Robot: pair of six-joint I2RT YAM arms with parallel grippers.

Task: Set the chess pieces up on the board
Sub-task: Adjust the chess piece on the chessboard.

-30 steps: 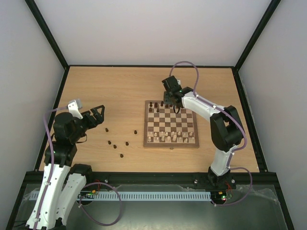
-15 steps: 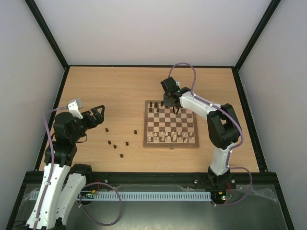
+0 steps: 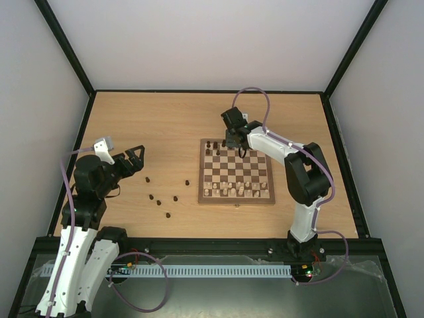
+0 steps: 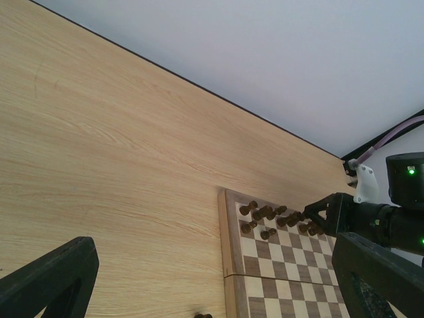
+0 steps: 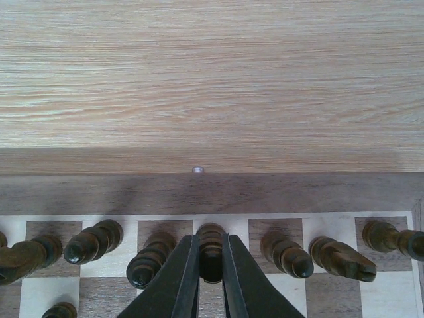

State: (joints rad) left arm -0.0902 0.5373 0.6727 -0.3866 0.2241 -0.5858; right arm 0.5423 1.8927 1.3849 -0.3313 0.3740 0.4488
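The board (image 3: 201, 172) lies right of centre on the table. Dark chess pieces (image 5: 286, 255) stand along its far row, next to the border (image 5: 99, 192). My right gripper (image 5: 211, 265) is shut on one dark piece (image 5: 211, 242) of that row, which stands upright on a cream square between the black fingers (image 5: 185, 271). From above, the right gripper (image 3: 231, 144) is at the board's far edge. Several dark pieces (image 3: 159, 203) lie loose on the table left of the board. My left gripper (image 3: 136, 161) hangs open above the table at the left, holding nothing.
Light pieces (image 3: 238, 189) fill the board's near rows. In the left wrist view the board's left border (image 4: 228, 245) and the right arm (image 4: 371, 218) are seen across bare wood. Black frame posts and white walls close in the table.
The right gripper came down slightly over the far row and closed its fingers on a dark piece. The left arm has not moved.
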